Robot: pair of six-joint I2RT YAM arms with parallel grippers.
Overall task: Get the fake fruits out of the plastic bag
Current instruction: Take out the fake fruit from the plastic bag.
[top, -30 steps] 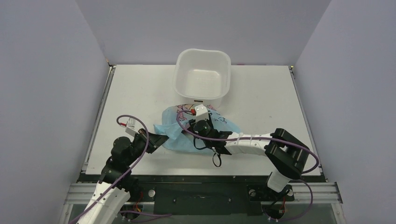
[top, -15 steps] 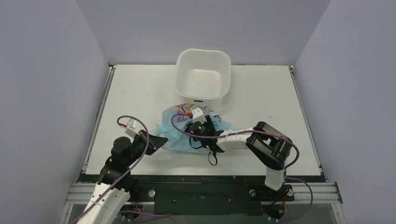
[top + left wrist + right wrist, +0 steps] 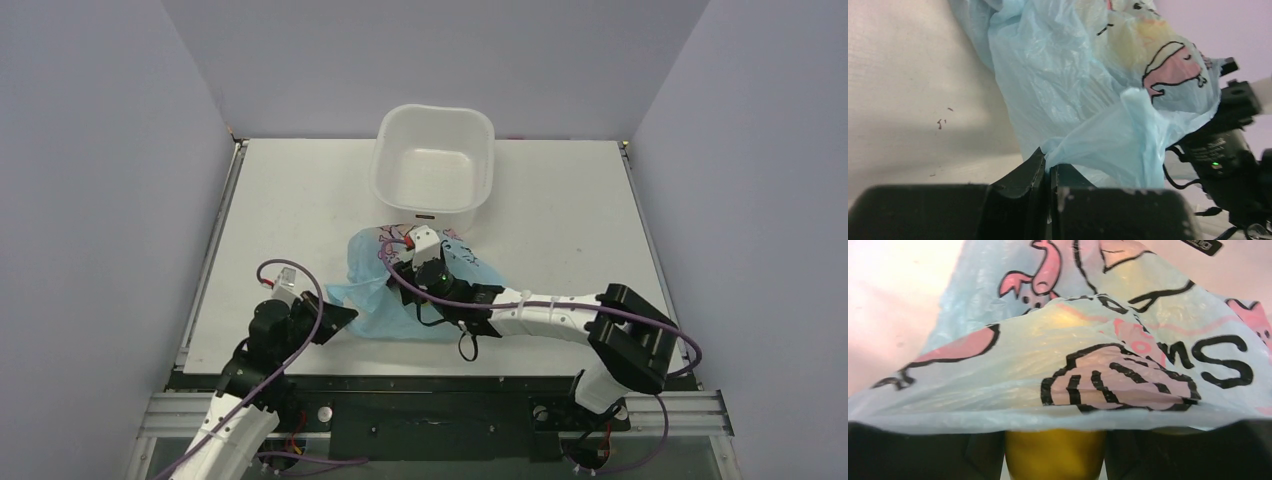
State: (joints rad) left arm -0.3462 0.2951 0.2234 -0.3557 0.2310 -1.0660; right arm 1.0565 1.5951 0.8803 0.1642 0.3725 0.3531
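The light blue plastic bag (image 3: 395,305) with its white printed patch lies on the table in front of the tub. My left gripper (image 3: 336,317) is shut on the bag's near left edge; in the left wrist view the film (image 3: 1083,100) comes out from between the closed jaws of my left gripper (image 3: 1050,175). My right gripper (image 3: 418,262) reaches in under the bag's printed side. In the right wrist view my right gripper (image 3: 1055,445) is shut on a yellow fruit, seemingly the lemon (image 3: 1055,457), with the bag (image 3: 1088,355) draped over it. The other fruits are hidden.
A white square tub (image 3: 433,165) stands just behind the bag, at the back middle of the white table (image 3: 570,220). Purple-grey walls close the table in on three sides. The right arm's black wrist and cable (image 3: 1228,155) sit next to the bag.
My left gripper has come down a little, still holding the bag's edge. My right arm's elbow has swung out to the right while its gripper stayed at the bag.
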